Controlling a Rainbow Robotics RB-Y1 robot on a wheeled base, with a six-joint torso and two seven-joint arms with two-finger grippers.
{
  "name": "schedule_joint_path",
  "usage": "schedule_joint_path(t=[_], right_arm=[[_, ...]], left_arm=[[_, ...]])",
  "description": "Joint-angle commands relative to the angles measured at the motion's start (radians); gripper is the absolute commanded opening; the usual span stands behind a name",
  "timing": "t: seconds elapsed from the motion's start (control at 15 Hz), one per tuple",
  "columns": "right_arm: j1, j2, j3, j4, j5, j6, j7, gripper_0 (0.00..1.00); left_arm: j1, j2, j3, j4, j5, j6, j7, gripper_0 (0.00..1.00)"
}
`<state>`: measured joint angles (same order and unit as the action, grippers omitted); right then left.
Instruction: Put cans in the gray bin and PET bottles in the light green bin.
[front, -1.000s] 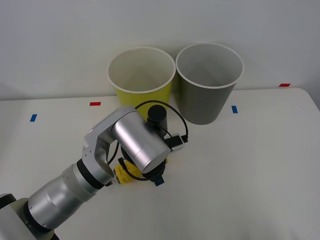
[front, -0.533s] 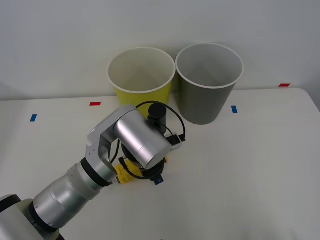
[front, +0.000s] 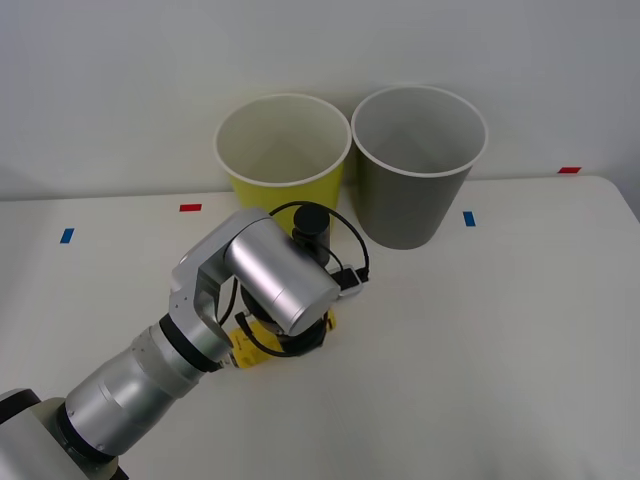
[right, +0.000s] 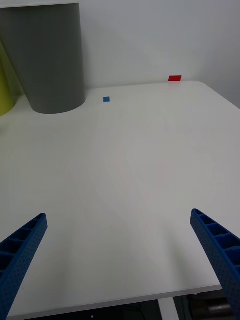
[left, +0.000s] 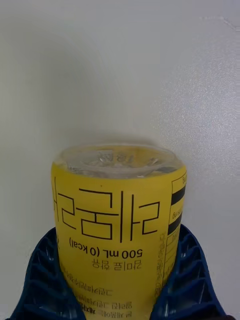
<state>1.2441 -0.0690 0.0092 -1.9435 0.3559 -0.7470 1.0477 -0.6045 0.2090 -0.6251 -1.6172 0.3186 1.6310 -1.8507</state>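
The small plastic PET bottle with the yellow label and dark print (left: 117, 225) is held between the ribbed blue fingers (left: 187, 280) of the left pincer (left: 117, 295), which is closed on the labelled body. In the front view the bottle (front: 245, 347) is seen low over the white tabletop (front: 480, 340), mostly hidden beneath the silver left arm, so contact with the surface cannot be confirmed. The round tapered yellow-green bin with the white rim (front: 283, 150) stands beyond it, well apart, touching or just beside the round tapered dark gray bin (front: 418, 165). The right pincer (right: 120, 260) is held open above bare tabletop, idle.

Risks judged from here: the grip is taken on a smooth label, so slippage or rotation during the lift is possible. A low carry could strike the green bin's rim and tip it. The closeness of the two bins makes a release into the gray one possible if the approach drifts rightward.
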Motion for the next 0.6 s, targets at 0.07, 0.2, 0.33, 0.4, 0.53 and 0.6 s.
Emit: schedule_joint_path(t=[0.07,0.2,0.33,0.4,0.53,0.6], right_arm=[[0.000,0.000,0.000,0.000,0.000,0.000,0.000,1.00],[0.000,0.000,0.000,0.000,0.000,0.000,0.000,1.00],[0.000,0.000,0.000,0.000,0.000,0.000,0.000,1.00],[0.000,0.000,0.000,0.000,0.000,0.000,0.000,1.00],[0.000,0.000,0.000,0.000,0.000,0.000,0.000,1.00],[0.000,0.000,0.000,0.000,0.000,0.000,0.000,1.00]], left_arm=[[0.000,-0.003,0.001,-0.001,0.013,0.000,0.004,0.00],[0.000,-0.006,0.001,-0.035,0.000,0.000,0.013,0.00],[0.000,-0.006,0.018,-0.092,-0.012,0.000,0.016,0.00],[0.000,-0.005,0.022,-0.125,-0.018,0.000,0.021,0.00],[0.000,0.004,0.022,-0.193,-0.030,0.000,0.039,0.00],[0.000,0.012,0.022,-0.221,-0.030,0.001,0.048,0.00]])
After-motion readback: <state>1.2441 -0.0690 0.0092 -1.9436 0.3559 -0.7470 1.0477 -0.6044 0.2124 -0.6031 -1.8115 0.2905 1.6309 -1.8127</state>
